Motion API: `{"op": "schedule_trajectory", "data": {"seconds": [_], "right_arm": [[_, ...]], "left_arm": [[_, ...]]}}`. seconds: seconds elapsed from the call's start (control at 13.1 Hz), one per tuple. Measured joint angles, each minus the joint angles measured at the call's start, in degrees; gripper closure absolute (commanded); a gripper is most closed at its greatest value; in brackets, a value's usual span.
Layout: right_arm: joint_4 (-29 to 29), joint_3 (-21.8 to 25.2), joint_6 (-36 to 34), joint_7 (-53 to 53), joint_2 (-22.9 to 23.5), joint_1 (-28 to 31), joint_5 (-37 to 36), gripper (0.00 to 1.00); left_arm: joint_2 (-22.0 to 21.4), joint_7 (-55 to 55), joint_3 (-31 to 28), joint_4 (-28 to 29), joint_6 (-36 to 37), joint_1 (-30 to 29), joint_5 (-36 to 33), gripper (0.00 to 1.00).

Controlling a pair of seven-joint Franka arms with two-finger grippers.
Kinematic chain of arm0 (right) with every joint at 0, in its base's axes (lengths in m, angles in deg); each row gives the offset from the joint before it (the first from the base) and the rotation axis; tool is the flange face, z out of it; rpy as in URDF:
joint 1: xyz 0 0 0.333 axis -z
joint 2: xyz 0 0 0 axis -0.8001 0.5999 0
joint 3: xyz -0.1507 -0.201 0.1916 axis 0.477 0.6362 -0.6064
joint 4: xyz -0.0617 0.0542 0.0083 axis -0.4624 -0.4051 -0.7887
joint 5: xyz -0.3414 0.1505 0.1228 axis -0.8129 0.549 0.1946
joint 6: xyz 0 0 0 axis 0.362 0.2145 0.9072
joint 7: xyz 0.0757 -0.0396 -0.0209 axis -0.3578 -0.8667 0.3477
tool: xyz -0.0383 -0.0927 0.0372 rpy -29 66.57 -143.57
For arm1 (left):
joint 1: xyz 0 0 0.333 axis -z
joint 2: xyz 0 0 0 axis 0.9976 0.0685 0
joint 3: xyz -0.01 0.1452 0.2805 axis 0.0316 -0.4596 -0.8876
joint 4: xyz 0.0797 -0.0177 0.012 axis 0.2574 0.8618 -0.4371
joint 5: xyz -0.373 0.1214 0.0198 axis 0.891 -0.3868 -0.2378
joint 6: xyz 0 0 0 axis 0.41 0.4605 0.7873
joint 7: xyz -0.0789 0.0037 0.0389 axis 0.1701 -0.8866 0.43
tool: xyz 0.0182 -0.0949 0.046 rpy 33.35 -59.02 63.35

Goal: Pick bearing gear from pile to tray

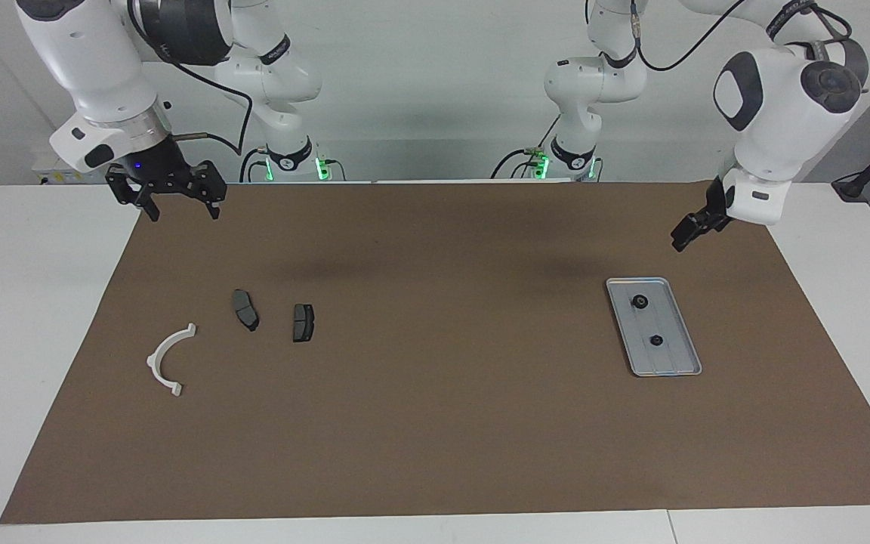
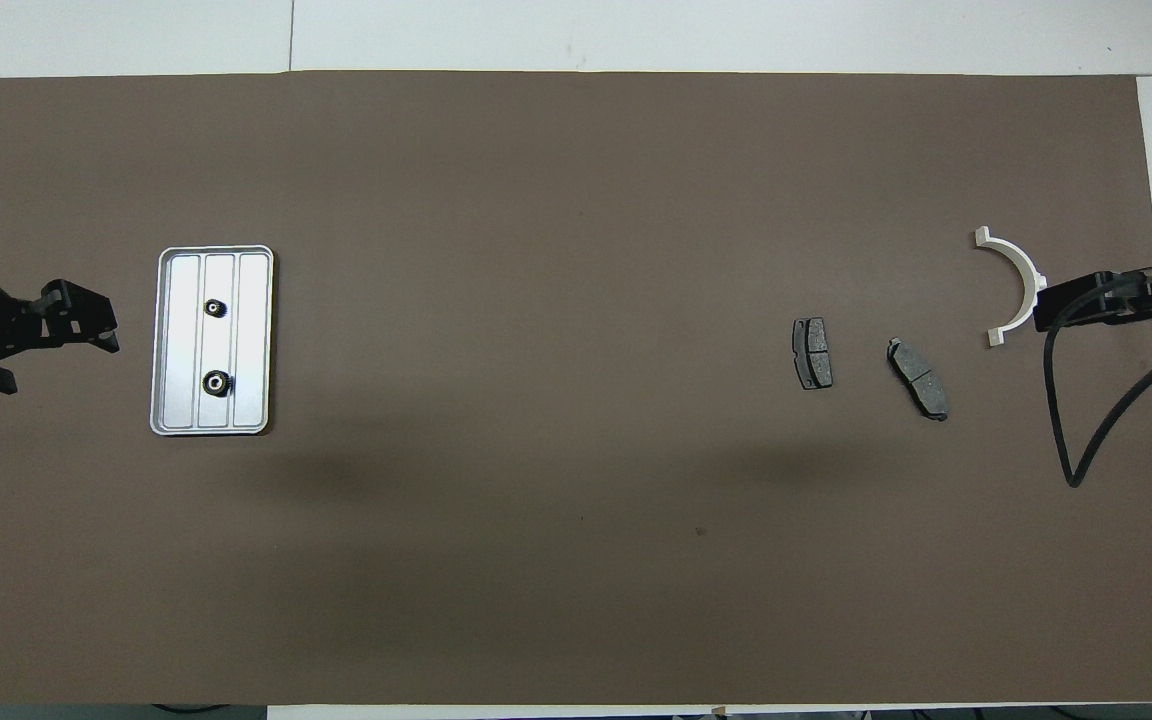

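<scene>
The silver tray (image 1: 673, 359) (image 2: 252, 345) lies on the brown mat toward the left arm's end. Two black bearing gears (image 1: 640, 301) (image 1: 655, 341) lie in it; they also show in the overhead view (image 2: 215, 308) (image 2: 217, 382). Of the pile, a white half-ring bracket (image 1: 167, 359) (image 2: 1016, 285) and two dark brake pads (image 1: 245, 309) (image 1: 303, 322) lie toward the right arm's end. No small black piece shows among them. My right gripper (image 1: 182, 213) (image 2: 1041, 315) is open and empty, raised over the mat beside the bracket. My left gripper (image 1: 688, 234) (image 2: 86, 325) hangs over the mat beside the tray.
The brown mat (image 1: 435, 423) covers most of the white table. Bare white table shows at both ends. A black cable (image 2: 1076, 420) hangs from the right arm over the mat's edge.
</scene>
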Motion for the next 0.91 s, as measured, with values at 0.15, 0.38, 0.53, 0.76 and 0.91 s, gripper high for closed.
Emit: {"op": "schedule_trajectory", "data": {"seconds": [0.15,0.38,0.53,0.76,0.91], "right_arm": [[0.0,0.0,0.0,0.0,0.0,0.0,0.0,0.0],[0.0,0.0,0.0,0.0,0.0,0.0,0.0,0.0],[0.0,0.0,0.0,0.0,0.0,0.0,0.0,0.0],[0.0,0.0,0.0,0.0,0.0,0.0,0.0,0.0],[0.0,0.0,0.0,0.0,0.0,0.0,0.0,0.0]], "left_arm": [[-1.8,3.3,1.3,0.0,4.7,-1.5,0.0,0.0],[-2.2,3.9,5.7,0.0,6.0,-4.0,0.3,0.0],[-2.0,4.1,6.3,-0.1,5.7,-4.0,0.4,0.0],[-1.9,4.3,7.5,-0.3,2.0,-4.0,0.5,0.0],[-1.8,5.8,7.3,-0.7,0.1,-4.0,2.2,0.0]]}}
